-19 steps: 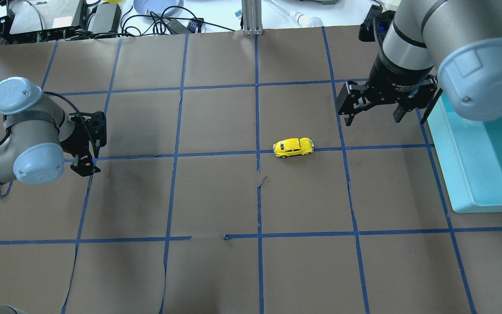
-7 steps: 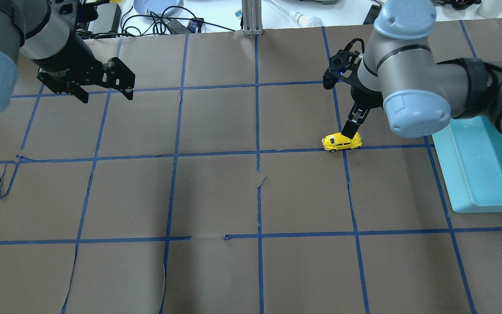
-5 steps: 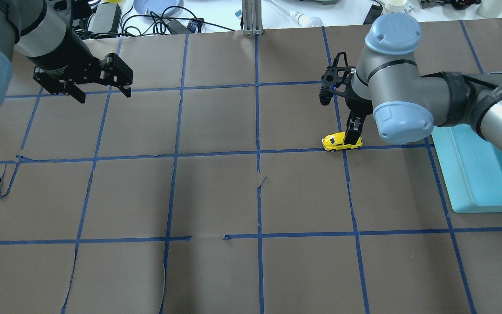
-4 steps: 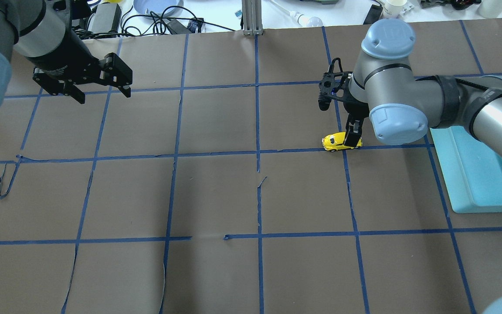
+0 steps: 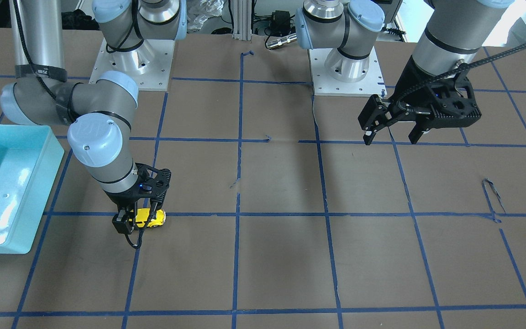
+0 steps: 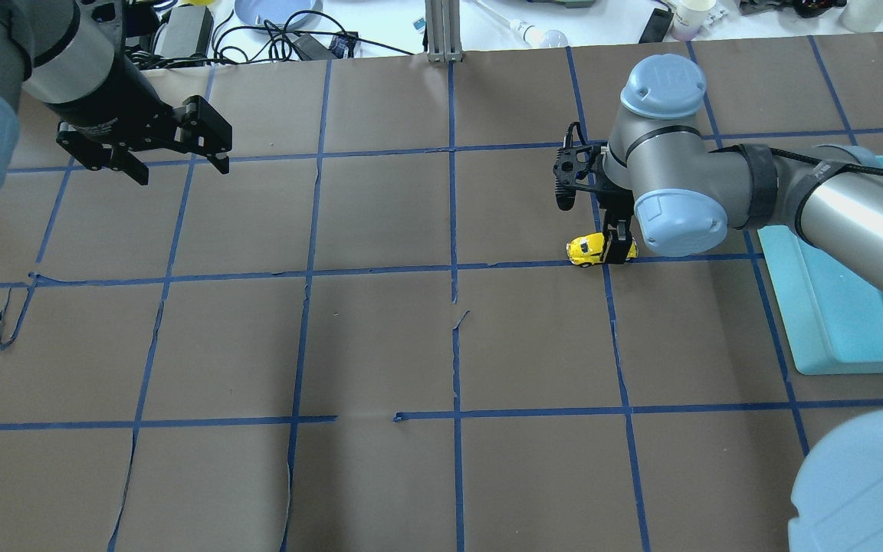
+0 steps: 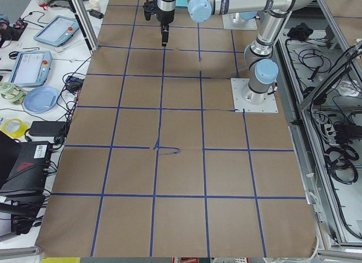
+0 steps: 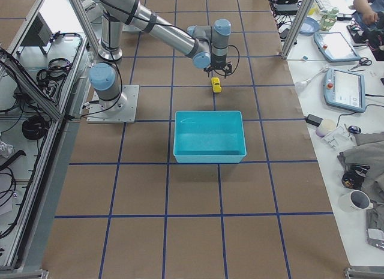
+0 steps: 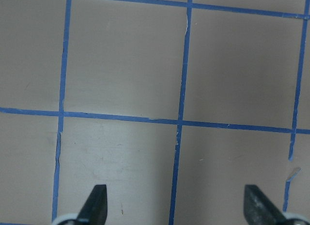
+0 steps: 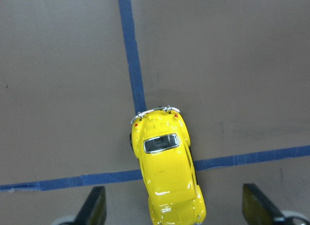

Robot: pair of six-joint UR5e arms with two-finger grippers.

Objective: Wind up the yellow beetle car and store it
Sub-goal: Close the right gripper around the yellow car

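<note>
Jaws, right gripper (image 5: 137, 219): spread wide, gripping nothing. The gripper points straight down and sits low over the yellow toy car (image 10: 167, 184), with one finger on each side of it. Wrist view: both fingertips (image 10: 97, 208) are at the lower corners of the frame, with a strip of brown paper showing between each tip and the car's flanks. Neither tip touches the car.

Car: upright on its wheels on the paper-covered table (image 6: 380, 345), lying across a crossing of the blue tape lines (image 6: 380, 268). In the wrist view, one tape line runs up from the chrome bumper and the other passes under the car's middle. A small dark window and two red lights show at the bumper end. Overhead view: the near finger hides part of the car, and the other end sticks out toward the table's centre.

Teal bin (image 6: 832, 337): on the table at the robot's right, open side up. The car is outside it, near but not touching, with bare paper between them.

Jaws, left gripper (image 6: 181, 170): also spread wide, holding nothing. It hangs above the table on the robot's left, well apart from the car. Its wrist view shows only paper and tape between the two tips.
</note>
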